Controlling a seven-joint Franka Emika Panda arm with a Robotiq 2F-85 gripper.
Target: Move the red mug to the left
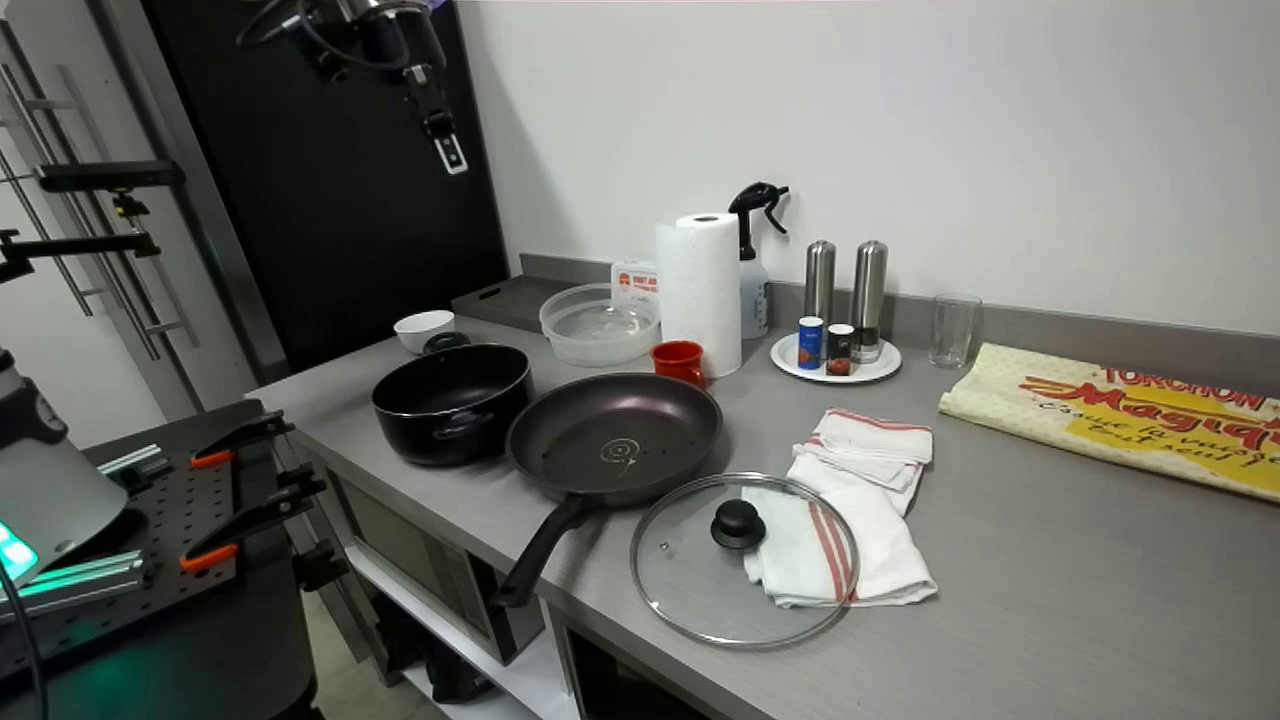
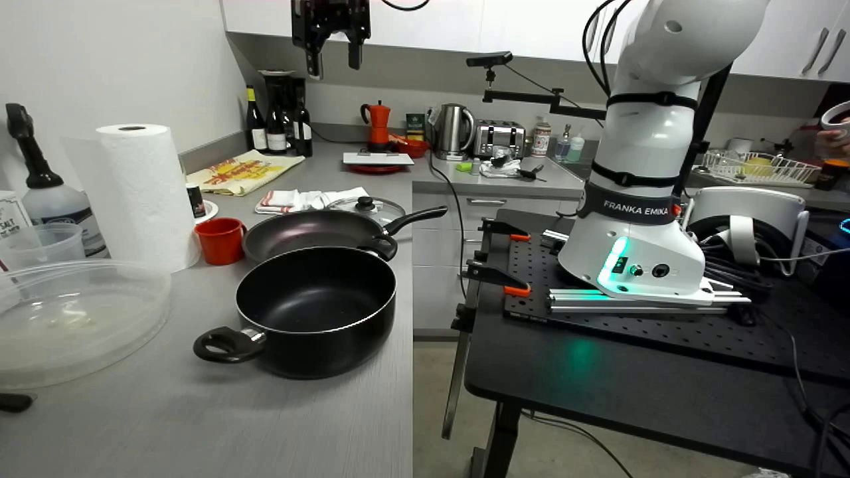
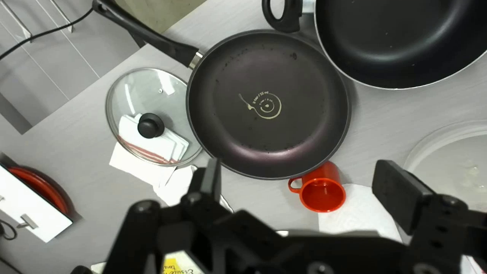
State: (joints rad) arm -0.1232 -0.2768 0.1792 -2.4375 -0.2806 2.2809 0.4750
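In an exterior view I have the gripper (image 2: 335, 65) near the top, left of centre, its fingers (image 2: 355, 56) wide and empty, presumably to straddle the mug (image 2: 220, 241) later. That stands upright at mid-left, between paper roll (image 2: 143, 199) and pan (image 2: 309, 232), so room looks tight. The grey kitchen counter (image 2: 133, 425) runs along a white wall (image 2: 133, 60).

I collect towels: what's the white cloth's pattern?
The cloth has red stripes, clearest in an exterior view.

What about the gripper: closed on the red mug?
No, in an exterior view the gripper hangs open, well above the red mug on the counter.
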